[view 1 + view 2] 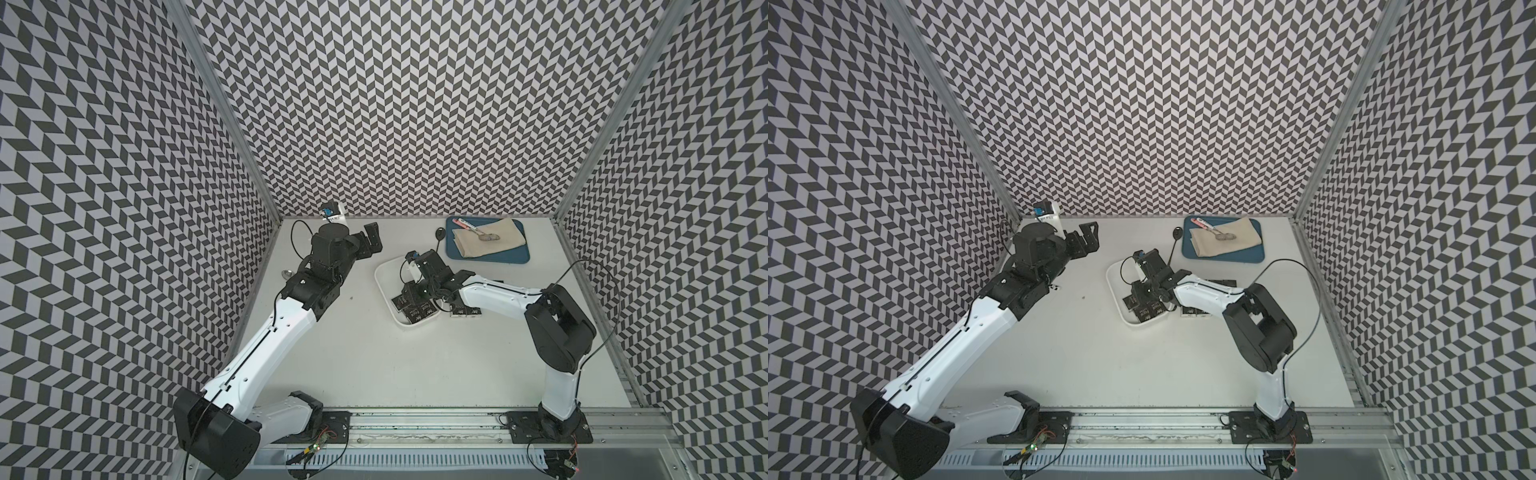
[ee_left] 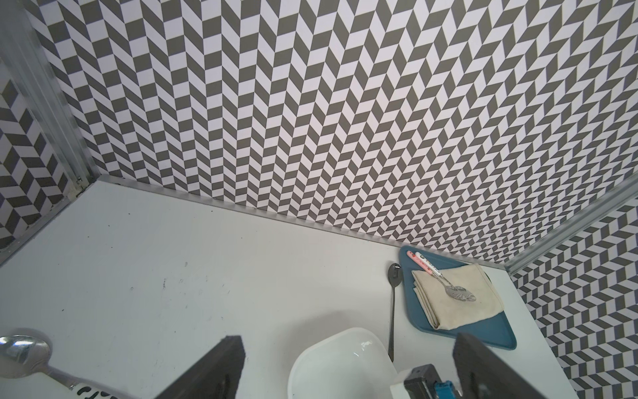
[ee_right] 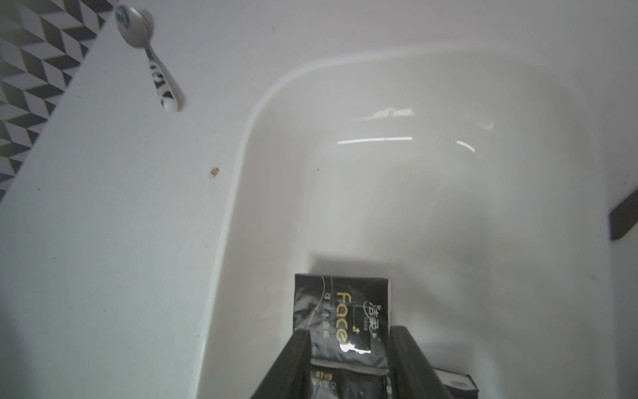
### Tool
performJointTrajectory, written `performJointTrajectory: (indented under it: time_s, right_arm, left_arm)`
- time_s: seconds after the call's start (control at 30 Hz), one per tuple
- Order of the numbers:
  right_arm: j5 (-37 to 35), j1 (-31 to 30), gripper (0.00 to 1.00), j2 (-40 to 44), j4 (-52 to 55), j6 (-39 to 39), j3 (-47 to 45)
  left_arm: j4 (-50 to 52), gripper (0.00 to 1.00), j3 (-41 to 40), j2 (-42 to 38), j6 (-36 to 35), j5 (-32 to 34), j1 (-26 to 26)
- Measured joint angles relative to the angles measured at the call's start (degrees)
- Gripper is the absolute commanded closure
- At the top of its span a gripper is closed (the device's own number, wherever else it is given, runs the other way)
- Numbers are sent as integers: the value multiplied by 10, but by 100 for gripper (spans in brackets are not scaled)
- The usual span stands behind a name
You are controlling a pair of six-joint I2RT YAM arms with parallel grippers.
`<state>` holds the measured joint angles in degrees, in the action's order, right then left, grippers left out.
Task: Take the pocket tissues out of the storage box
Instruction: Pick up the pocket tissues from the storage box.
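Right wrist view: one black tissue pack (image 3: 341, 317) lies in the white box (image 3: 248, 138) on top of more packs. The right hand (image 3: 348, 331) has a finger on each side of it, but I cannot tell if it is squeezing. In a top view, a few packs (image 1: 465, 311) lie out on the worktop (image 1: 374, 365) just beside the box and a bunch are inside, so the job looks partly done. The right arm bends down into the box, and the left arm is well apart from it, its left hand (image 2: 348, 338) spread wide and empty.
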<state>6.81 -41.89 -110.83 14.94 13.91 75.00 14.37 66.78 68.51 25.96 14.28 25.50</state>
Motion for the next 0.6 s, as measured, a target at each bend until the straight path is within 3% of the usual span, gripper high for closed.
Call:
performJointTrajectory:
  time_s: [0.43, 0.6]
  right_arm:
    - [-8, -3, 57, -61, 19, -8, 43]
    - [-8, -3, 69, -76, 26, -10, 56]
  left_arm:
    - [0, 1, 0, 0, -5, 1, 0]
    - [0, 1, 0, -1, -6, 3, 0]
